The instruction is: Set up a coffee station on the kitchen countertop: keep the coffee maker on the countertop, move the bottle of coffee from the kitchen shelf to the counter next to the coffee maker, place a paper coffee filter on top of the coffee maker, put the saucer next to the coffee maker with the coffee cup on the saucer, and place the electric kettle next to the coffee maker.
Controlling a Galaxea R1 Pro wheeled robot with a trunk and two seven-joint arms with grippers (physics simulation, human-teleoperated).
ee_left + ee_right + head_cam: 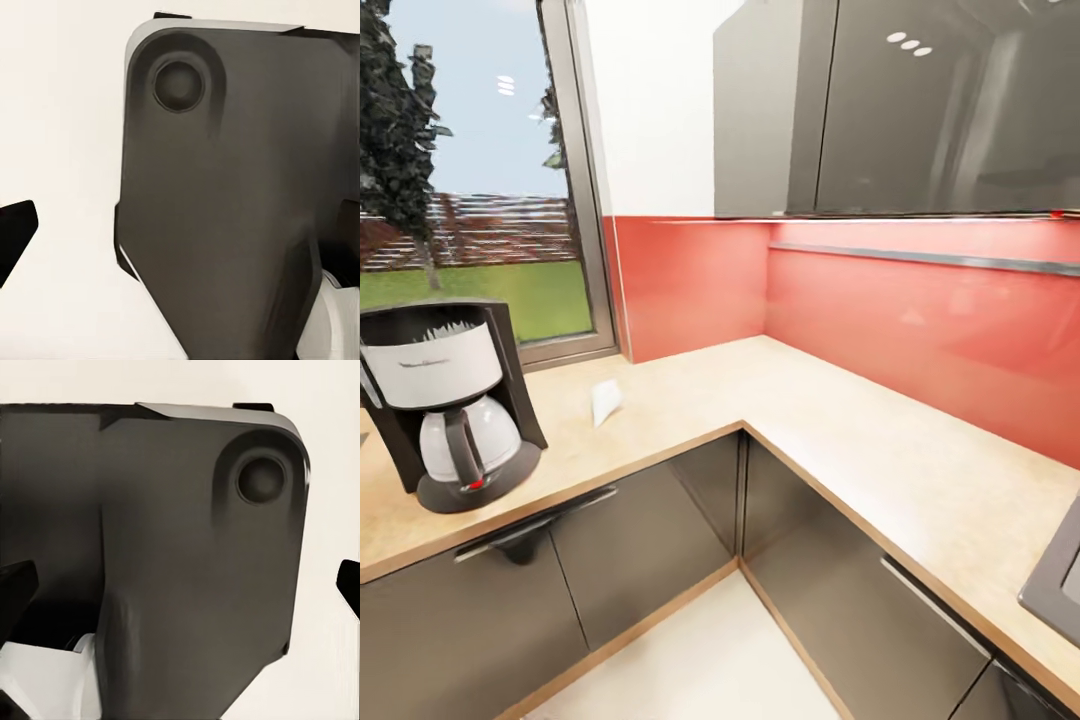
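The coffee maker [450, 400], black with a white band and a white carafe, stands on the countertop [690, 400] at the left in the head view. Something white and ridged shows in its top opening. A small white paper piece [605, 400], possibly the paper coffee filter, lies on the counter to its right. The bottle of coffee, saucer, cup and kettle are out of view. In the left wrist view my left gripper [180, 232] hangs over a dark part of the robot's body with one fingertip [16, 232] at the picture's edge. My right gripper [180, 585] has its fingertips [15, 589] far apart, empty.
The counter turns a corner along a red backsplash [880, 320], with grey upper cabinets [900, 100] above and grey base cabinets [630, 560] below. A window [470, 200] is behind the coffee maker. A dark inset unit [1060, 580] sits at the counter's right end. Pale floor [690, 660] lies in front.
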